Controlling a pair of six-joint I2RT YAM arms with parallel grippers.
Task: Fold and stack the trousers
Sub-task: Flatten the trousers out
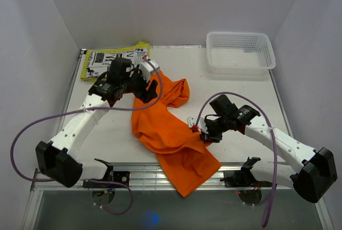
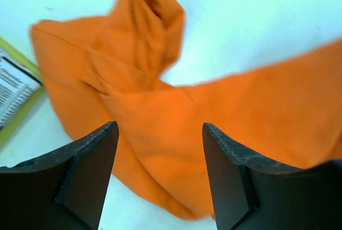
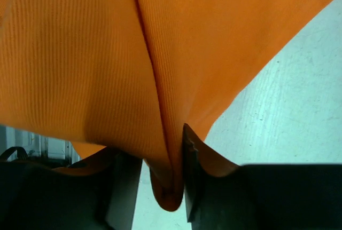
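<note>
The orange trousers (image 1: pixel 166 126) lie crumpled across the middle of the table, one end bunched at the back and the other hanging over the front edge. My left gripper (image 1: pixel 147 89) hovers open over the back bunch. In the left wrist view its jaws stand wide apart above the orange cloth (image 2: pixel 160 112), holding nothing. My right gripper (image 1: pixel 202 132) is partly open at the right edge of the trousers. The right wrist view shows a fold of the cloth (image 3: pixel 171 187) loose between its fingers (image 3: pixel 191 171).
A white mesh basket (image 1: pixel 240 52) stands at the back right. A yellow and black printed booklet (image 1: pixel 107 59) lies at the back left, just behind my left arm. The metal rail (image 1: pixel 144 174) runs along the front table edge.
</note>
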